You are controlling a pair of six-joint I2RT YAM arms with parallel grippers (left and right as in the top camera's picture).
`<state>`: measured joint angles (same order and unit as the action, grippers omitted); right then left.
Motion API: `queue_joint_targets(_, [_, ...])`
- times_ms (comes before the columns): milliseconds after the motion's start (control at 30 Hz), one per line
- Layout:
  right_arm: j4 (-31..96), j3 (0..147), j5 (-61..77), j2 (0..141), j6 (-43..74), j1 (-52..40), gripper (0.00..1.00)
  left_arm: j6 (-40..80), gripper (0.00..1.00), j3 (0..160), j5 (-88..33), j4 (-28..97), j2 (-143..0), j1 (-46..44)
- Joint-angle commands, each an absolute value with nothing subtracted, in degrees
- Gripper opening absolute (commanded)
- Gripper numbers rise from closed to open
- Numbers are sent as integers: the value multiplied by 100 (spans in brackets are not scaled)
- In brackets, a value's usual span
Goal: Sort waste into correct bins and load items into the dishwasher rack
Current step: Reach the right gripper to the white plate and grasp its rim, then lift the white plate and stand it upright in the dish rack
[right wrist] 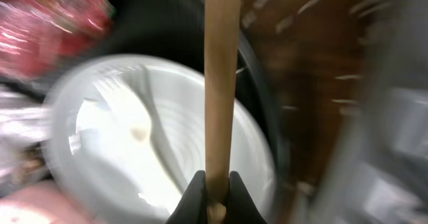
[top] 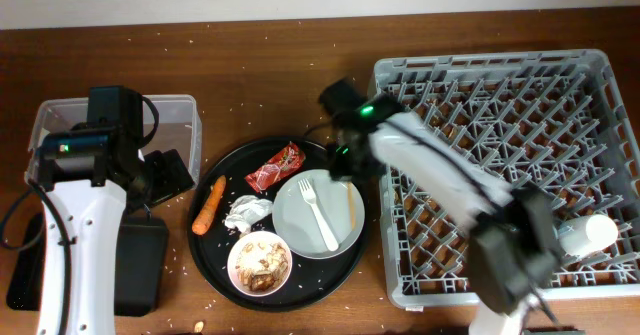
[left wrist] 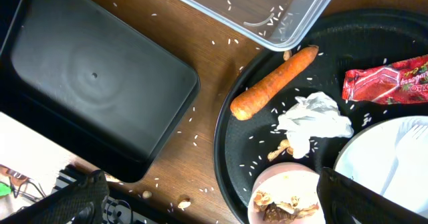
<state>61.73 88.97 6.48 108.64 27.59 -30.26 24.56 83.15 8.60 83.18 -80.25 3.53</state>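
Overhead, clock dirs taken from plate (top: 295, 215) ctr. Plate sits in round black tray (top: 300, 290), white fork (top: 322, 220) lying on it. Red wrapper (top: 275, 166) at 11, white tissue (top: 247, 213) at 9. Carrot (top: 209, 205) further out at 9, by tray rim. Bowl (top: 259, 262) w/ brownish scraps at 8. Rack (top: 480, 70) at 3, just beside round tray; white cup (top: 588, 233) at rack's 4 o'clock edge.

R gripper (top: 345, 167) over plate's 1 o'clock edge. Wrist view blurred, but fingers are pinched tight on near end of wooden chopstick (right wrist: 221, 83). Stick runs toward 12 in that view, above plate rim. Can't tell if far end touches anything.

L gripper (left wrist: 210, 177) spread wide, nothing in it, above table (top: 250, 65) btwn shallow black tray (left wrist: 93, 83) and round tray. Carrot and tissue just ahead of it. Clear tub (left wrist: 267, 10) at 12 in wrist view, few rice grains inside. Loose rice scattered on table.
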Motion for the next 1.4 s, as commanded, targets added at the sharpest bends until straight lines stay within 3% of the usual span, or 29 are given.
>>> queue_joint_targets(0, [6436, 9135, 102, 9856, 2067, -2187, 4, 2523, 99, 8372, 882, 8322, -7990, 381])
queue_joint_targets(67, [6622, 8921, 51, 10204, 1219, -1715, 4, 2523, 99, 8372, 882, 8322, -7990, 381])
queue_joint_targets(100, [6626, 8877, -285, 10372, 1175, -1765, 34, 2523, 99, 8372, 882, 8322, -7990, 381])
queue_joint_targets(167, [6613, 8967, 91, 10136, 1138, -2285, 51, 2523, 99, 8372, 882, 8320, -7990, 381])
queue_joint_targets(200, [6532, 8908, 189, 10127, 1708, -3103, 59, 2523, 99, 8372, 882, 8320, -7990, 381])
queue_joint_targets(233, [5972, 8517, 200, 10545, 2158, -3948, 59, 2523, 99, 8372, 882, 8320, -7990, 381])
queue_joint_targets(300, [5596, 8281, 497, 11546, 2152, -4735, 61, 2523, 99, 8372, 882, 8322, -7990, 381])
queue_joint_targets(367, [5417, 8283, -23, 11959, 2558, -4831, 59, 2523, 99, 8372, 882, 8322, -7990, 381])
queue_joint_targets(400, [5459, 8281, -30, 11959, 2558, -4755, 30, 2523, 99, 8372, 884, 8322, -7990, 381])
queue_joint_targets(433, [5496, 8285, 25, 11804, 2530, -4451, 14, 2523, 99, 8372, 882, 8322, -7990, 381])
queue_joint_targets(467, [5448, 8283, 709, 11708, 1787, -4222, 16, 2523, 99, 8372, 882, 8320, -7990, 381])
queue_joint_targets(500, [5627, 8285, 716, 11668, 1739, -4158, 5, 2523, 99, 8372, 882, 8320, -7990, 381])
queue_joint_targets(533, [5662, 8300, 707, 11531, 1737, -4134, 4, 2523, 99, 8372, 882, 8322, -7990, 381])
queue_joint_targets(633, [6230, 8814, 685, 9699, 1732, -3079, 4, 2523, 99, 8372, 882, 8320, -7990, 381])
queue_joint_targets(667, [6792, 8814, 38, 9430, 1608, -2377, 4, 2523, 99, 8372, 882, 8322, -7990, 381])
queue_joint_targets(733, [6969, 8702, -169, 9657, 1372, -1986, 4, 2523, 99, 8372, 882, 8322, -7990, 381])
queue_joint_targets(767, [6858, 8374, -329, 9843, 1372, -1986, 12, 2523, 99, 8372, 882, 8322, -7990, 381])
queue_joint_targets(800, [6879, 8392, -156, 9780, 1288, -2152, 45, 2523, 99, 8372, 882, 8320, -7990, 381])
queue_joint_targets(833, [6759, 8466, -176, 9341, 1684, -2652, 60, 2523, 99, 8372, 882, 8322, -7990, 381])
queue_joint_targets(933, [6641, 8436, -200, 9502, 3378, -4112, 59, 2523, 99, 8372, 882, 8322, -7990, 381])
queue_joint_targets(967, [6552, 8429, -185, 9533, 3406, -4134, 62, 2523, 99, 8372, 884, 8322, -7990, 381])
queue_joint_targets(1033, [6191, 8381, 1118, 9839, 2961, -4303, 61, 2528, 99, 8372, 119, 8289, -7990, 381])
queue_joint_targets(1100, [5966, 8154, 895, 9970, 3072, -4991, 60, 2294, 99, 8374, -58, 8276, -7990, 379])
queue_joint_targets(1133, [5887, 8088, 467, 9970, 3415, -4860, 61, 1485, 89, 8372, -620, 8464, -7990, 375])
queue_joint_targets(1200, [6095, 7780, 893, 9988, 3889, -4351, 60, 1319, 89, 8372, -657, 8405, -7990, 377])
queue_joint_targets(1233, [5719, 6768, 908, 9988, 4814, -4335, 51, 1321, 89, 8372, -624, 8315, -7990, 377])
queue_joint_targets(1267, [5068, 6139, 939, 9988, 5496, -4163, 48, 1321, 97, 8372, -626, 8274, -7990, 377])
queue_joint_targets(1300, [4797, 5806, 993, 9992, 5924, -4007, 47, 1319, 98, 8372, -626, 8281, -7990, 377])
queue_joint_targets(1367, [4324, 5666, 1035, 9992, 5883, -4010, 44, 1319, 99, 8372, -626, 8274, -7990, 377])
